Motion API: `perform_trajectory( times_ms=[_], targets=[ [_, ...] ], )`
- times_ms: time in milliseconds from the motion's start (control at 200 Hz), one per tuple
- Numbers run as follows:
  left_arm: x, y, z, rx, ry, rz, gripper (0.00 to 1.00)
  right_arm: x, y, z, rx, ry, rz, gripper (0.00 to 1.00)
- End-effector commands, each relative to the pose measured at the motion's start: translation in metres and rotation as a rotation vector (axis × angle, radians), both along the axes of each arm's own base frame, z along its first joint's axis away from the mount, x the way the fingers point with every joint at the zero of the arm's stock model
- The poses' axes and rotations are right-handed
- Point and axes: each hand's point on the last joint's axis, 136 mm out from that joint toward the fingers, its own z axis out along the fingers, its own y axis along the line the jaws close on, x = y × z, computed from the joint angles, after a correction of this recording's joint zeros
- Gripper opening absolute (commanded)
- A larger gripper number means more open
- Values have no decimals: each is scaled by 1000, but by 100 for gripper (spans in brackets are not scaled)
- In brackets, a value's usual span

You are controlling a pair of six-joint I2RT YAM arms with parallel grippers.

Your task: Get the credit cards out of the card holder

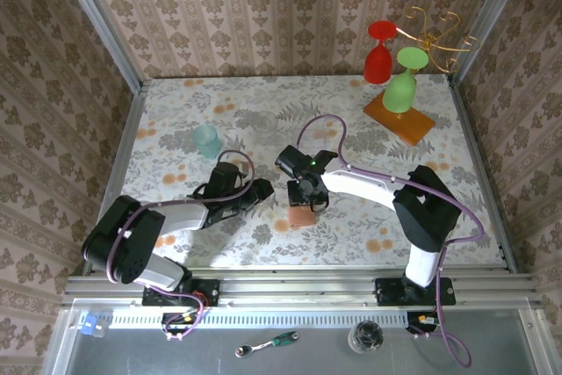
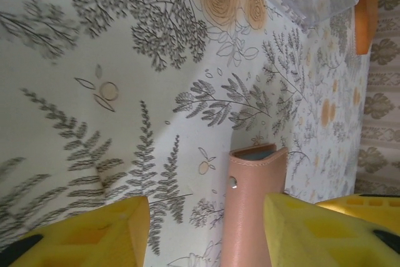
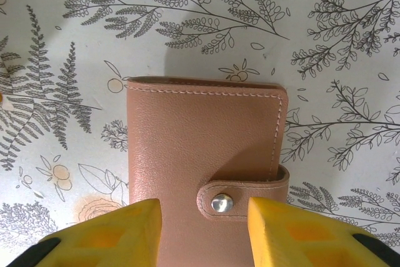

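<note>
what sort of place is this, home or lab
Most likely a staged robot test cell: wallpapered panels in metal framing box in a floral table, with left arm and right arm bolted to a rail at its near edge.

the left arm (image 1: 132, 239) rises from its base at the near edge of the table (image 1: 176, 111), on the left side. it folds at the elbow by the near left corner and stretches low toward the table's middle. the left gripper (image 1: 263, 191) slants downward, pointing toward the right edge, its yellow fingers (image 2: 94, 236) spread wide apart. the right arm (image 1: 421, 208) stands on its base at the near edge, on the right side, bends at a raised elbow and reaches left to the middle. the right gripper (image 1: 305, 202) points straight down at the table, its yellow fingers (image 3: 106, 236) parted. the two grippers are near each other.
</note>
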Motion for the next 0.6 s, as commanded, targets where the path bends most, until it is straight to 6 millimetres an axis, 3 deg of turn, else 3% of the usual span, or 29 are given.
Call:
perform_trajectory(
  times_ms=[0,145,595],
  targets=[
    [7,-14,15,-79,-46,14,51,-8,-7,-14,-30,51,11,42],
    [4,-20,10,-78,-27,1,48,-11,-9,-21,-44,70,10,41],
    [-1,-28,20,-85,-42,-26,42,-17,-12,-37,-55,106,8,36]
  ],
)
